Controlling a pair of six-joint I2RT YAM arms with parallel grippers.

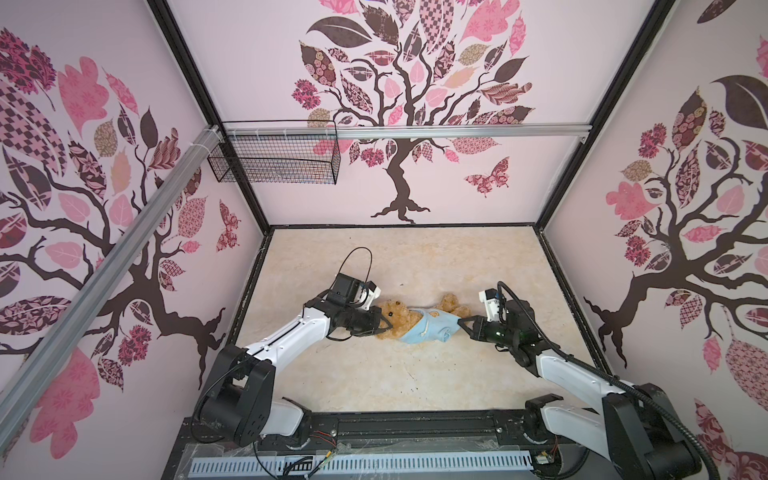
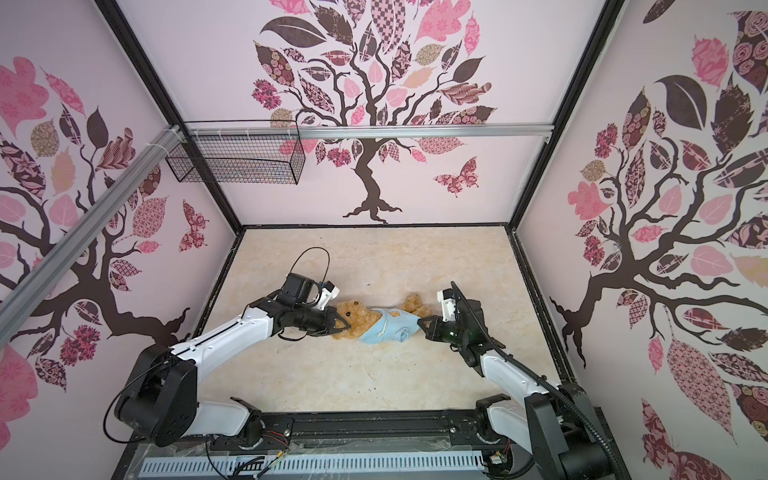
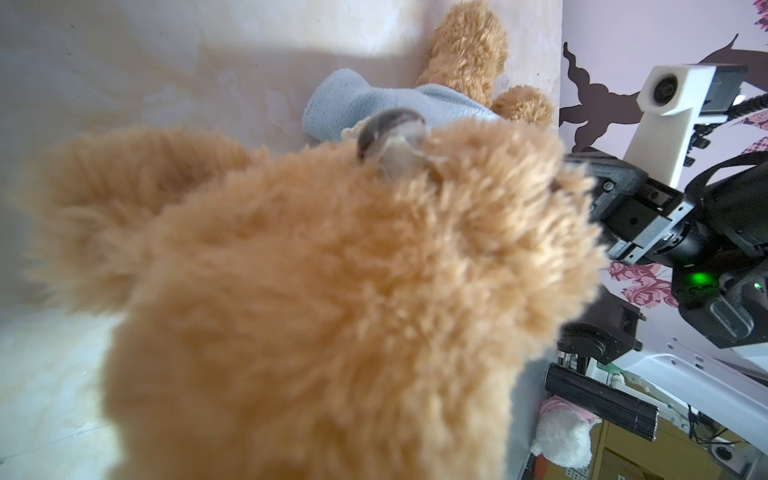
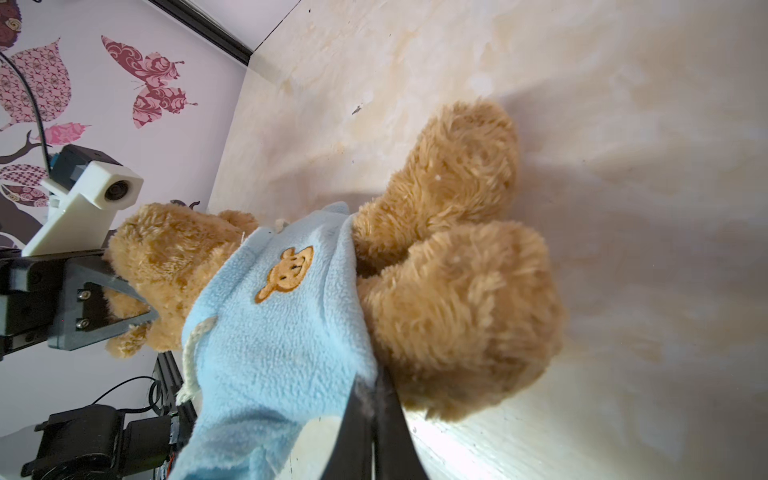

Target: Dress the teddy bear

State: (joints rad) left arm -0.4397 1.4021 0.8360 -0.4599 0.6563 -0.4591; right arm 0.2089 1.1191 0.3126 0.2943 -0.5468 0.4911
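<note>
On table [image 1: 374, 374], left fingers [image 1: 380, 329] clamp teddy bear [image 1: 395, 316], right fingers [image 4: 390, 436] pinch shirt [image 4: 270, 345], clearest right wrist view.

top views look down; wrist views closely share the teddy bear [image 3: 332, 291]

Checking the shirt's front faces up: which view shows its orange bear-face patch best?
Right wrist view: the bear-face patch is large and sharp. In both top views it is a tiny spot; the left wrist view lacks it.
</note>
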